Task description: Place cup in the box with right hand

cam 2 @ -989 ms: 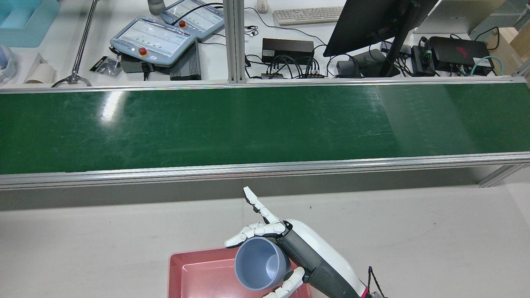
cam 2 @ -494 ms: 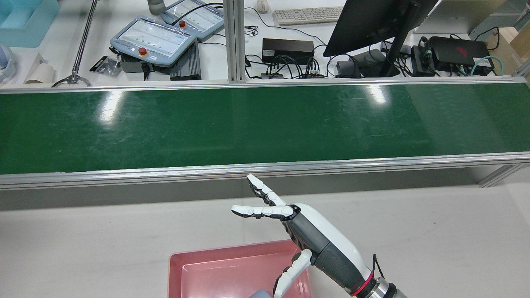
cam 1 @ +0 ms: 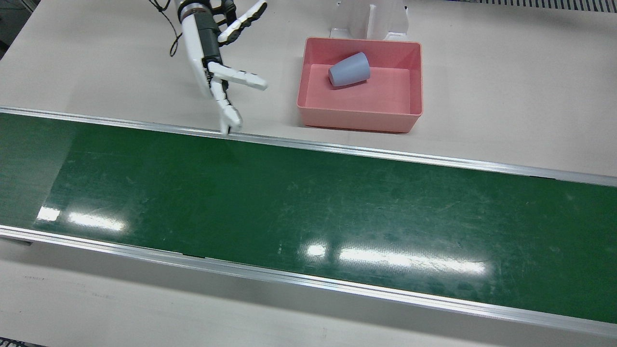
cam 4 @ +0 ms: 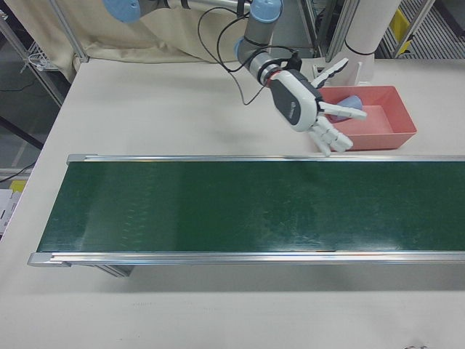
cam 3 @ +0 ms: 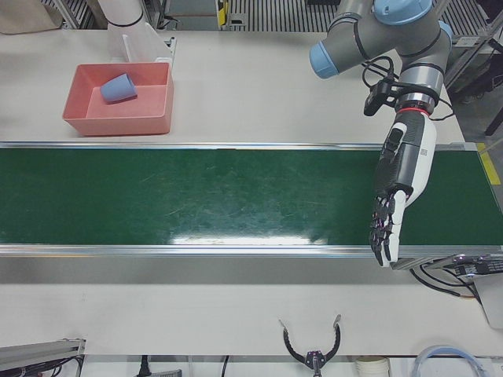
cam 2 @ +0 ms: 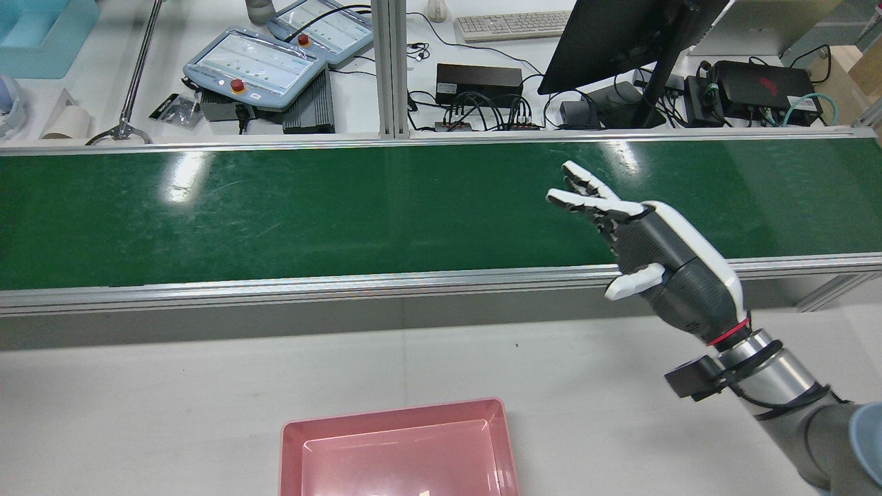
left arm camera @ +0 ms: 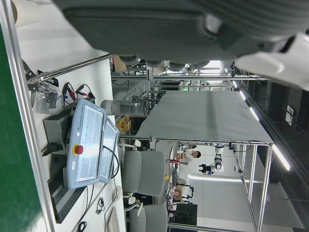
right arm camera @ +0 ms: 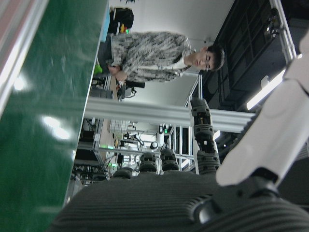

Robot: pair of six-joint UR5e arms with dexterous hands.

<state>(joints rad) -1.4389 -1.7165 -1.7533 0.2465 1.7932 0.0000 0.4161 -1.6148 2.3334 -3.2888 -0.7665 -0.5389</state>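
The green belt [cam 1: 308, 212] runs across the whole station & carries nothing; we judge it's only the feed lane, so nothing on it blocks either arm. The table [cam 1: 506, 96] on the robot's side holds the pink box [cam 1: 359, 121], which sits just beside the belt's rail, near the pedestals, i.e. within easy reach of the right arm.

The right hand [cam 1: 205, 53] is well apart from the box, up off the table, w/ its fingers [cam 1: 241, 78] spread & straight, holding nothing. Its tips reach approx. to the belt rail. We read that as a hand that's let go and is clear of the box; no contact w/ rim or wall.

The left hand [cam 3: 401, 169] hangs over the far end of the belt, palm facing inward, fingers [cam 3: 383, 232] straight & lying close side by side, empty. Prob. parked there to stay out of the way, since the task is for the other arm.

The cup [cam 1: 349, 70], grey-blue, lies on its side inside the box, on the floor near the back wall, not upright. By our judgement the placing is done, though tipped.

Beyond the belt: monitor [cam 2: 620, 41], 2 teach pendants [cam 2: 255, 69], cables; none in the path.
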